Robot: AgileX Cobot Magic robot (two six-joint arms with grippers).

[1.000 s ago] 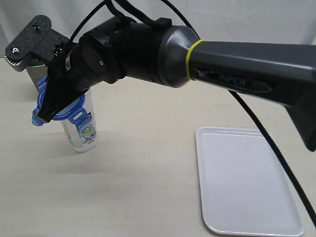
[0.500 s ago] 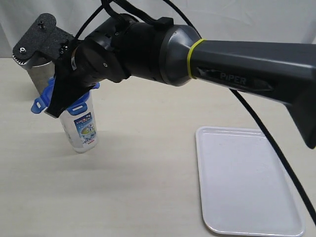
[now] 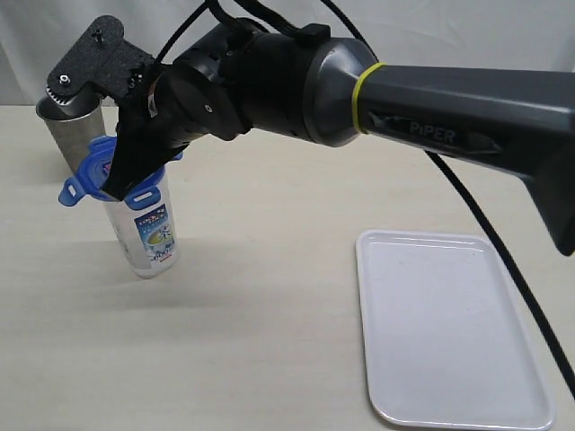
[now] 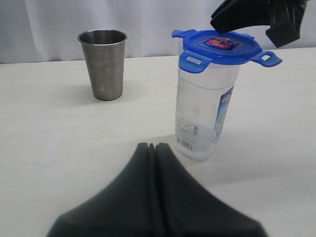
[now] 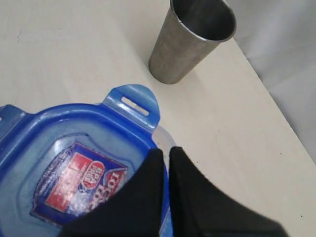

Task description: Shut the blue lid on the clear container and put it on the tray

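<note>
The lid [image 4: 222, 47] sits on the container [image 4: 205, 113], on the counter [image 3: 269, 341] well apart from the tray [image 3: 449, 332]; its flaps [image 4: 193, 60] look unlatched. Right fingers [image 5: 145, 192] and left fingers [image 4: 143, 168] are clenched, empty. Next: lift the lid off.

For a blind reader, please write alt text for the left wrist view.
A clear container stands on a table, blue lid on top with flaps sticking out. The right gripper is over the lid; a grey metal cup stands apart; the shut left gripper fills the foreground.
</note>
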